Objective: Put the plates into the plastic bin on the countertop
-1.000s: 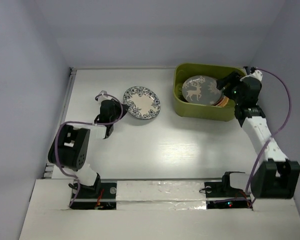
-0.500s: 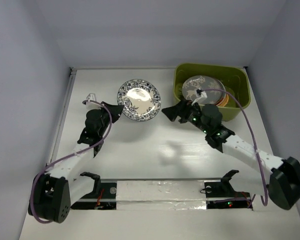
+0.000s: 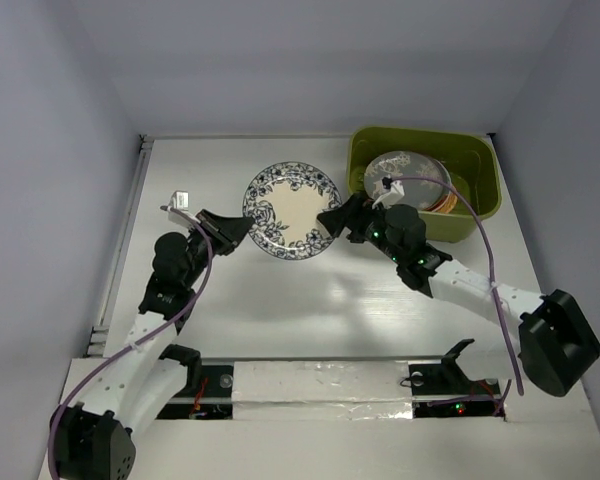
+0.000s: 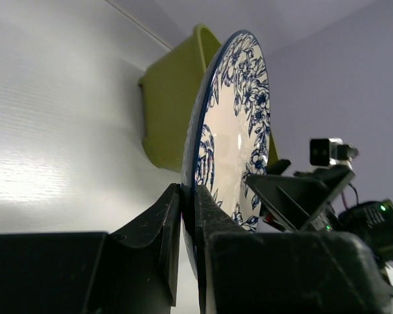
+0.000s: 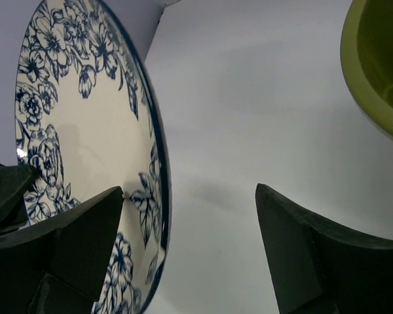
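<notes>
The white plate with blue floral [image 3: 292, 210] is held raised and tilted over the countertop [image 3: 330, 300], left of the olive-green plastic bin [image 3: 420, 135]. My left gripper [image 3: 235, 228] is shut on its left rim, which shows pinched in the left wrist view [image 4: 187, 193]. My right gripper [image 3: 335, 218] is open, and the plate's right rim [image 5: 78, 131] lies between its fingers [image 5: 190, 190]. The grey deer plate [image 3: 405, 175] lies in the bin on top of others, with an orange edge [image 3: 446, 205] showing beneath it.
The bin's wall shows in the left wrist view [image 4: 173, 104] and its rim in the right wrist view [image 5: 373, 65]. A strip of silver tape [image 3: 320, 385] runs along the near edge. Walls close in the left, back and right.
My right arm swung from the bin to the floral plate's right rim. My left gripper reached the plate's left rim, shut on it and raised it, shifting it slightly right.
</notes>
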### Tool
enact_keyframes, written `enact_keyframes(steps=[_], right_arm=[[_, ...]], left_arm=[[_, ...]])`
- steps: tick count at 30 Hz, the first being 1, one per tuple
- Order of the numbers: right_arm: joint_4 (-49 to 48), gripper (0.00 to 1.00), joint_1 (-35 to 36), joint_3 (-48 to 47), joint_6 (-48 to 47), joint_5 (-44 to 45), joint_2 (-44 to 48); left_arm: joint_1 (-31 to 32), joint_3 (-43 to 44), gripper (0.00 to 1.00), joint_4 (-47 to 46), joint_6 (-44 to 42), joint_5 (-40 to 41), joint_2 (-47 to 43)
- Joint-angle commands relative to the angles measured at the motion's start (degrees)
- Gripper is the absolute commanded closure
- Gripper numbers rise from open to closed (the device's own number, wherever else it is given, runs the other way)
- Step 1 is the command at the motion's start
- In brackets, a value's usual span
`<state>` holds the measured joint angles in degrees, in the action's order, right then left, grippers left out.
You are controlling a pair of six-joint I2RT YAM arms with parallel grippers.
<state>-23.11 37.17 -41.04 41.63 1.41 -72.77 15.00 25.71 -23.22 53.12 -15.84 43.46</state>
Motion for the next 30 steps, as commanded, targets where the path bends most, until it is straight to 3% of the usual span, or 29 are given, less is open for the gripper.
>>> enact_keyframes(steps=[1,2,3,5,6,7,11,14,21,30], right_arm=[[-6.32,0.14,0.01,-2.38,0.47,-0.88,-0.79],[-6.85,0.19,0.01,-2.56,0.56,-0.88,-0.79],[-7.90,0.39,0.01,-2.47,0.82,-0.88,-0.36],[-9.57,0.67,0.01,-1.51,1.70,-0.88,0.61],[-11.23,0.94,0.01,-1.07,2.66,-0.88,2.09],[-11.60,1.00,0.01,-0.89,2.93,-0.88,2.80],[-7.40,1.00,0.01,-2.90,2.32,3.75,6.32],[-1.42,1.00,-3.23,-6.15,0.12,6.93,9.92],[6.23,1.00,-23.87,-11.87,-0.58,-0.34,14.94],[10.37,1.00,-43.75,-16.97,2.58,-11.95,3.35]], left_arm=[[0.11,-0.05,1.00,-10.70,4.88,-6.13,-3.38],[0.11,-0.14,1.00,-10.70,5.23,-6.75,-3.73],[0.11,-0.23,1.00,-10.62,5.32,-7.27,-4.08],[0.11,0.12,1.00,-9.22,4.45,-8.59,-5.31],[0.11,0.47,1.00,-8.25,3.75,-8.60,-5.75],[0.11,1.52,1.00,-5.11,2.78,-7.99,-6.71],[0.11,3.90,0.66,3.35,-3.28,-4.83,-9.97],[0.11,4.43,0.56,8.10,-7.15,-3.59,-12.61],[0.11,1.45,0.53,13.38,-11.28,-3.76,-18.32],[2.92,-2.33,0.52,13.20,-14.36,-3.33,-21.84]])
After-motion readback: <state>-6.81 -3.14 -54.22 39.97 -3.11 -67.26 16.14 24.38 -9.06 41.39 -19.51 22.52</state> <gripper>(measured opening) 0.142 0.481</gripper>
